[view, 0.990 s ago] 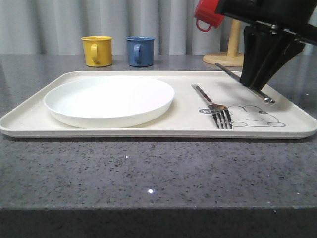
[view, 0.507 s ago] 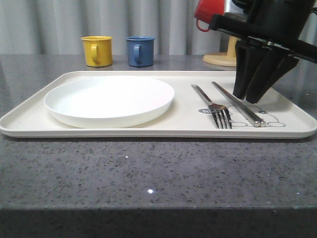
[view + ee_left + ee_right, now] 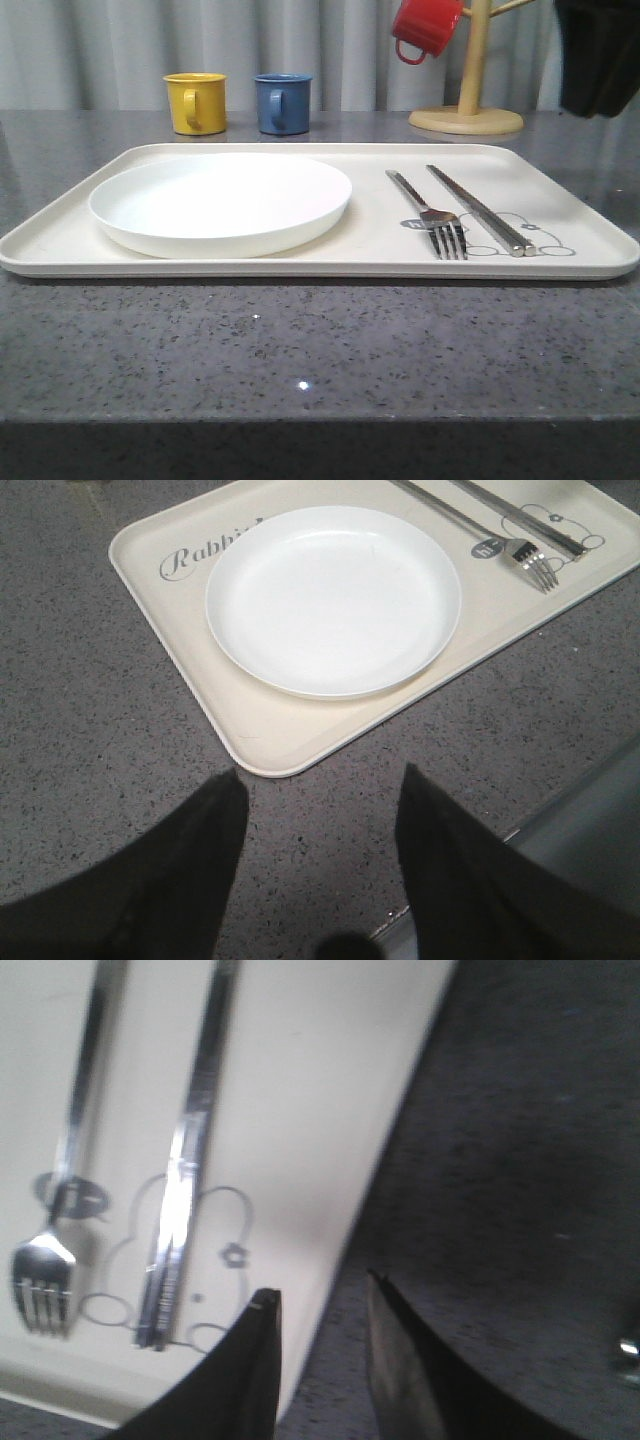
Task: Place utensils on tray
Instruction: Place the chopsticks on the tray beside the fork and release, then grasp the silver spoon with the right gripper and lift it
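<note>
Chopsticks [image 3: 480, 209] look slick, stiff; we'd pinch mid-shaft. Our right gripper [image 3: 318, 1332] and left gripper [image 3: 320, 805] jaws sit apart, empty.

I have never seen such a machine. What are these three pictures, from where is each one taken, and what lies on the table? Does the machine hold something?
This is a robot with two arms; each ends in a two-fingered end effector. One picture comes from a camera looking forward over the grey table. The other two come from cameras on the wrists, looking down past the dark fingers.

On the table lies a cream tray with a bunny drawing. On it are a white plate, a fork and a pair of chopsticks beside the fork. Behind the tray stand a yellow mug and a blue mug; a red mug hangs on a wooden stand.

The left end effector is open above the table, near the tray's corner. The right end effector is open above the tray's edge. Neither holds anything.
</note>
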Available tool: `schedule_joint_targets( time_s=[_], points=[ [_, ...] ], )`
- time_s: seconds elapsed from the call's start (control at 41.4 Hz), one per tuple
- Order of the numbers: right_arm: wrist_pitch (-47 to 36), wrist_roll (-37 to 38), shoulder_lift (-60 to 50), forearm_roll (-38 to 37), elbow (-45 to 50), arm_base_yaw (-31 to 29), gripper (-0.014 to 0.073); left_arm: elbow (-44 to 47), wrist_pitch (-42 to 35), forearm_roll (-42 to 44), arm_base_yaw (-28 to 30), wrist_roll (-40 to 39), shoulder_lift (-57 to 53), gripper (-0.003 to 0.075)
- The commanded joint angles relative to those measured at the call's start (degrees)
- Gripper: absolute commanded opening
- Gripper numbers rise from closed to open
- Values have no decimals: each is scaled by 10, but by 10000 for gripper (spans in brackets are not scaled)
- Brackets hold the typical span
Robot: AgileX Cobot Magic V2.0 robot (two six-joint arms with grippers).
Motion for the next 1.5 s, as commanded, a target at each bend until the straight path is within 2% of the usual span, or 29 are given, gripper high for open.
schedule_joint_targets(
  time_s=[0.0, 0.242, 0.386, 0.845, 1.208, 1.329, 1.473],
  points=[
    [13, -8, -38, -52, -17, -35, 242, -14, -41, -1, -4, -6, 2, 356],
    [-2, -8, -14, -52, -16, -149, 242, -14, -41, -1, -4, -6, 2, 356],
    [-24, -8, 15, -52, -16, -177, 242, -14, -41, -1, -4, -6, 2, 356],
    [-81, -8, 97, -77, -16, -182, 242, -14, -41, -1, -4, -6, 2, 356],
    [-97, -8, 114, -76, -16, -182, 241, -14, -41, -1, -4, -6, 2, 356],
    [-93, -8, 119, -76, -16, -182, 176, -14, -41, -1, -4, -6, 2, 356],
    [-88, -8, 124, -74, -16, -182, 48, -14, -41, -1, -4, -6, 2, 356]
  ],
)
